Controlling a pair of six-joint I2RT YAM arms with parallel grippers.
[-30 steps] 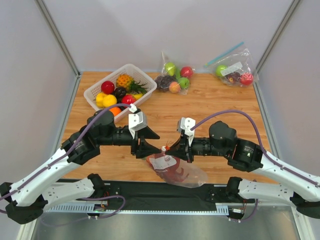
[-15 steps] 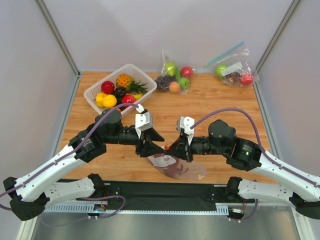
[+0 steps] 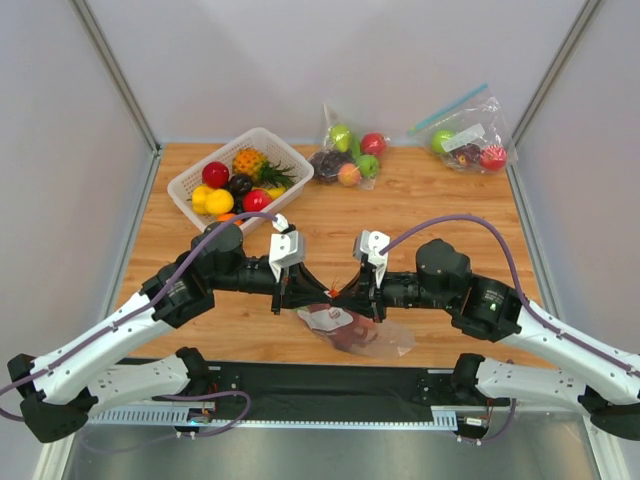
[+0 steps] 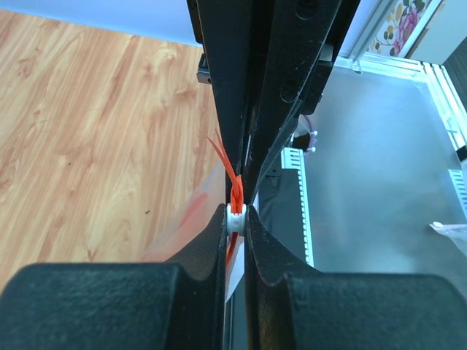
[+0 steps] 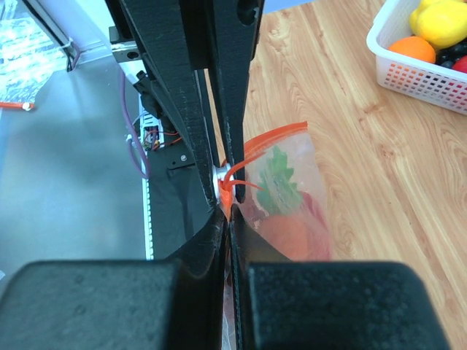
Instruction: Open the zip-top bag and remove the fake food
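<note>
Carrot (image 5: 284, 235) and dark-red piece (image 3: 348, 342) inside zip-top bag (image 3: 392, 345); fruit (image 3: 218, 200) in white basket (image 3: 212, 158)

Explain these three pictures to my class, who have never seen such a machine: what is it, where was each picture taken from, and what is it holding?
These are two robot arms bolted at the near edge of a wooden table. The wide picture comes from a fixed camera above and behind them. The other two come from a small camera on each wrist, looking along that arm's own fingers. At the far side are a white basket of toy fruit, a clear bag of fruit and a second fruit bag. Between the arms is the zip-top bag. The left end effector and the right end effector are each pinched shut on its orange zip edge. An orange carrot shows through the plastic.
</note>
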